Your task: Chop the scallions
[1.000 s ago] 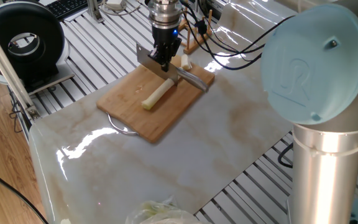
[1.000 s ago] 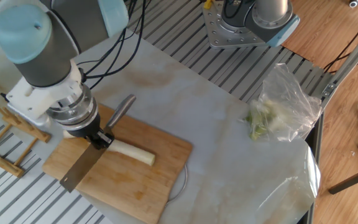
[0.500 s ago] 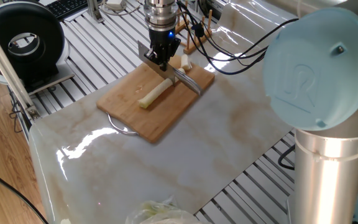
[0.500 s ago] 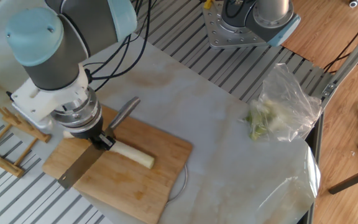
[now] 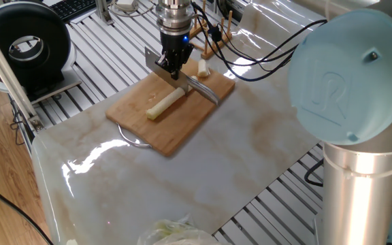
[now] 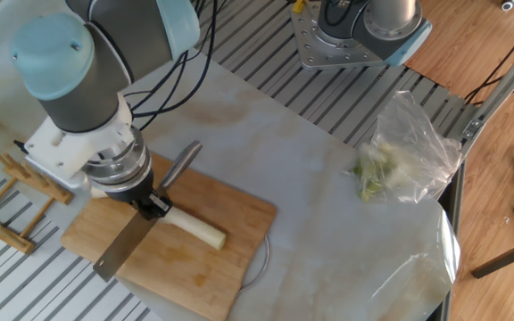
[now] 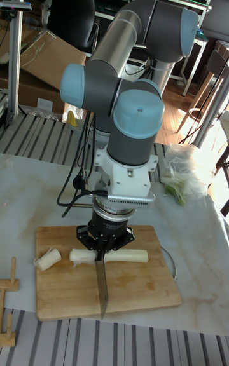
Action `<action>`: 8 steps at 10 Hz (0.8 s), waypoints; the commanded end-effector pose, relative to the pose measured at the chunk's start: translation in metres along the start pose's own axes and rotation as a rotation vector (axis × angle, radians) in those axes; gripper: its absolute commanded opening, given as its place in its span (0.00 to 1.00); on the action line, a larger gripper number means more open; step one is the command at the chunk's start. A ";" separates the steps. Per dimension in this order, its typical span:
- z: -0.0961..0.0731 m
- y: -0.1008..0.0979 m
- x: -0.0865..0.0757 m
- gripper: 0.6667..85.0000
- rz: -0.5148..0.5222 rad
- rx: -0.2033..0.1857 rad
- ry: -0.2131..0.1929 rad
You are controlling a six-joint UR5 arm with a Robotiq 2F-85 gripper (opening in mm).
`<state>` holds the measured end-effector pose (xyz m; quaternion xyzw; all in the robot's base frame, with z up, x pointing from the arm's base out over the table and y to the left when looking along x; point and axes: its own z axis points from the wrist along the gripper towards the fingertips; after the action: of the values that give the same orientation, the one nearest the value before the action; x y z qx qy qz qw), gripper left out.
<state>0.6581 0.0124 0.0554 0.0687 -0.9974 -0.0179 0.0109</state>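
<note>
A bamboo cutting board (image 5: pixel 182 126) (image 6: pixel 194 267) (image 7: pixel 140 290) carries the scallions: a pale stalk (image 5: pixel 163 104) (image 6: pixel 200 234) (image 7: pixel 127 256) lying flat. The tall fixed view also shows a short piece (image 7: pixel 81 255) on the blade's other side and a separate chunk (image 7: pixel 48 259) (image 5: pixel 202 67) near the board's edge. My gripper (image 5: pixel 171 68) (image 6: pixel 151 205) (image 7: pixel 104 242) is shut on a knife (image 5: pixel 206 89) (image 6: pixel 121 251) (image 7: pixel 102 286). Its blade stands across the stalk, and the gripper body hides the cut point.
A clear plastic bag of leafy greens (image 6: pixel 404 152) (image 7: pixel 184 172) (image 5: pixel 169 233) lies on the marble top, away from the board. A wooden rack (image 6: pixel 7 178) (image 7: pixel 6 318) stands beside the board. A black round device (image 5: pixel 26 44) sits off the table's corner.
The gripper and knife have shifted a little along the board, and the stalk has slid slightly with them.
</note>
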 end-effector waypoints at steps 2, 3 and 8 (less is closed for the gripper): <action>-0.014 -0.007 0.013 0.01 -0.039 0.018 0.078; -0.009 -0.014 0.014 0.01 -0.032 0.052 0.080; -0.015 -0.011 0.008 0.01 0.023 0.063 0.045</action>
<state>0.6501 -0.0041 0.0607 0.0735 -0.9965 0.0207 0.0346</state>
